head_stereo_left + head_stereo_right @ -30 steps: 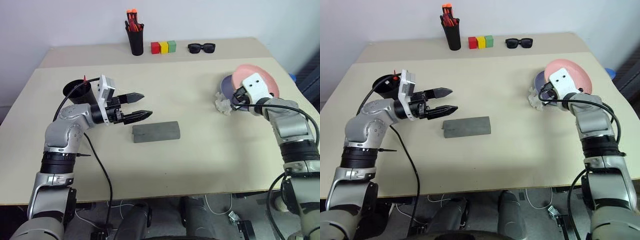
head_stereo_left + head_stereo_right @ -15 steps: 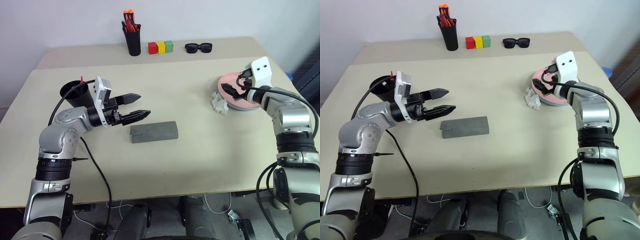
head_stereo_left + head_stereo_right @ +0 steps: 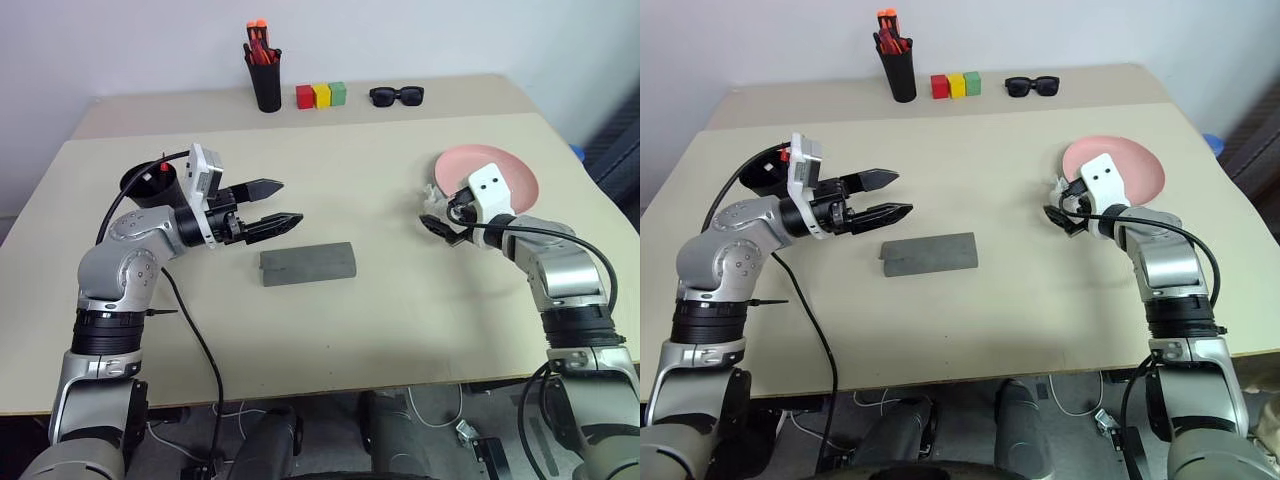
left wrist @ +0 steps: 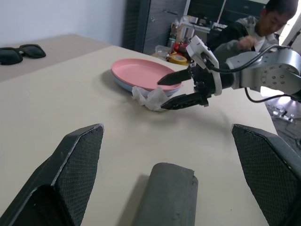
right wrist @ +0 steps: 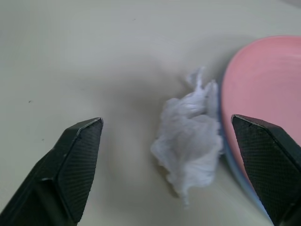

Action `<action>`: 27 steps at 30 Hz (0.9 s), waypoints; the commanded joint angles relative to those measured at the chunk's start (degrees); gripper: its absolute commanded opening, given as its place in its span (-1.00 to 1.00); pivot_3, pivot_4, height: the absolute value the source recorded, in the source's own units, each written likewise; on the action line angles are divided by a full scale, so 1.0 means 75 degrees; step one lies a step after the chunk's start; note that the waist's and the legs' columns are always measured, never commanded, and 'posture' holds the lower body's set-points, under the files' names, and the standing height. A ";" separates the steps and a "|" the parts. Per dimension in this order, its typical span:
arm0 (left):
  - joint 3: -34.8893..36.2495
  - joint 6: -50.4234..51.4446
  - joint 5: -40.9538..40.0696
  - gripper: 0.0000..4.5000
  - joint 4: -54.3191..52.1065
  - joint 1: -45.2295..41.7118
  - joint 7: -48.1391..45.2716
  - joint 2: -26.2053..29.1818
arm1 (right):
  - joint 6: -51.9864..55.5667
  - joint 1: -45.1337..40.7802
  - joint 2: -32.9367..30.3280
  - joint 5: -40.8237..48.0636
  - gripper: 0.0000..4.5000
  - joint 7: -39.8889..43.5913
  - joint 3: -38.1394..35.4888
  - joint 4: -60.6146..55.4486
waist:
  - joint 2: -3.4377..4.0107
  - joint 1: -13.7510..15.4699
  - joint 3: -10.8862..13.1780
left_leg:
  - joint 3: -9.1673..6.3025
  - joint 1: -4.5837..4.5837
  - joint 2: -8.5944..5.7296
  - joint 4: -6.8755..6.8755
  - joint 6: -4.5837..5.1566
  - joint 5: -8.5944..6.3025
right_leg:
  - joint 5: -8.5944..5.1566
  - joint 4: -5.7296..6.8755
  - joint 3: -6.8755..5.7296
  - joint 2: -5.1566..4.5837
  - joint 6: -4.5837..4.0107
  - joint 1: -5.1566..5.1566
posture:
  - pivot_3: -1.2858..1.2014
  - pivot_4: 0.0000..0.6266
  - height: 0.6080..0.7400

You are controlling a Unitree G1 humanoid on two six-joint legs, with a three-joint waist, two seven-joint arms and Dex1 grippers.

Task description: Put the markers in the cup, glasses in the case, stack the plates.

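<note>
The pink plate [image 3: 493, 175], held tilted in the right gripper [image 3: 1060, 207] a second ago, has been set down flat on the blue plate [image 4: 123, 84], whose rim shows just under it; the stack can be taken as done. The right gripper has since been drawn back off the plates towards the middle of the table [image 3: 400, 300] and now sits beside a crumpled tissue [image 5: 190, 136] that lies against the stack's edge. Its fingers are seen apart, holding nothing, the tissue between them but apparently untouched.

The left gripper [image 3: 275, 203] has not moved: it hovers with jaws wide and empty just above and behind the closed case [image 3: 308, 263]. The cup [image 3: 150, 183] stands behind the left wrist, a red marker tip showing at its rim. The glasses lie at the back of the table, outside the case.
</note>
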 commanded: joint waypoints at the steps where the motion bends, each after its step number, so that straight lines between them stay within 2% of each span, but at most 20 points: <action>1: 0.0088 -0.0040 -0.0061 1.00 -0.0233 -0.0002 0.0026 0.0107 | -0.0276 -0.0054 0.0022 -0.0195 0.18 -0.0023 0.0090 0.0029 | 0.0000 0.0001 0.0000 | 0.0000 0.0000 0.0000 0.0000 0.0000 0.0000 | 0.0000 0.0000 0.0000 0.0000 0.0000 0.0000 | 0.03 -0.52 1.00; 2: 0.0087 -0.0034 -0.0064 1.00 -0.0248 0.0010 0.0033 0.0112 | -0.0330 -0.0063 -0.0005 -0.0336 -0.10 -0.0070 0.0177 0.0132 | 0.0000 0.0007 0.0000 | 0.0000 0.0000 0.0000 0.0000 0.0000 0.0000 | 0.0000 0.0000 0.0000 0.0000 0.0000 0.0000 | 0.03 -0.52 1.00; 3: 0.0091 -0.0019 -0.0071 1.00 -0.0268 0.0025 0.0042 0.0122 | -0.0374 -0.0077 0.0004 -0.0398 -0.28 -0.0109 0.0199 0.0258 | 0.0000 0.0008 0.0000 | 0.0000 0.0000 0.0000 0.0000 0.0000 0.0000 | 0.0000 -0.0001 0.0000 0.0000 0.0000 0.0000 | 0.03 -0.52 1.00; 17: 0.0131 -0.0001 -0.0094 1.00 -0.0416 0.0106 0.0218 0.0214 | -0.1014 -0.0399 0.0007 -0.1096 -0.28 -0.0325 0.0375 0.0983 | 0.0000 0.0009 0.0000 | -0.0001 0.0000 0.0000 0.0000 -0.0001 0.0000 | 0.0000 -0.0001 0.0000 0.0000 0.0000 0.0000 | 0.03 -0.52 1.00; 20: 0.0147 0.0053 -0.0128 1.00 -0.0478 0.0101 0.0252 0.0223 | -0.1113 -0.0397 -0.0127 -0.1526 -0.65 -0.0417 0.0622 0.1379 | 0.0000 0.0008 0.0000 | 0.0000 0.0000 0.0000 0.0000 -0.0001 0.0000 | 0.0000 -0.0001 0.0000 0.0000 0.0000 0.0001 | 0.03 -0.52 1.00; 21: 0.0150 0.0079 -0.0138 1.00 -0.0495 0.0098 0.0255 0.0236 | -0.1090 -0.0423 -0.0130 -0.1610 -0.86 -0.0495 0.0632 0.1491 | 0.0000 0.0008 0.0000 | 0.0000 0.0001 -0.0001 0.0000 -0.0001 0.0000 | 0.0000 0.0000 0.0000 0.0000 0.0000 0.0001 | 0.03 -0.52 1.00; 22: 0.0160 0.0109 -0.0152 1.00 -0.0505 0.0090 0.0259 0.0250 | -0.1061 -0.0461 -0.0114 -0.1628 -0.97 -0.0509 0.0620 0.1571 | -0.0001 0.0006 0.0000 | 0.0000 0.0002 -0.0001 0.0000 -0.0001 0.0001 | 0.0000 0.0000 0.0000 0.0000 0.0000 0.0001 | 0.03 -0.52 1.00; 25: 0.0190 0.0158 -0.0171 1.00 -0.0535 0.0100 0.0261 0.0281 | -0.1027 -0.0549 -0.0056 -0.1580 -0.97 -0.0408 0.0589 0.1539 | -0.0002 0.0007 -0.0001 | 0.0000 0.0004 0.0000 0.0001 -0.0001 0.0001 | 0.0000 0.0001 0.0000 0.0000 -0.0001 0.0004 | 0.03 -0.52 1.00; 27: 0.0210 0.0238 -0.0219 1.00 -0.0548 0.0119 0.0253 0.0295 | -0.0603 -0.0615 0.0172 -0.0939 -0.97 -0.0056 0.0223 0.1094 | -0.0002 0.0007 -0.0001 | -0.0001 0.0003 0.0000 0.0001 -0.0001 0.0001 | 0.0001 0.0001 0.0000 0.0000 -0.0001 0.0004 | 0.03 -0.52 1.00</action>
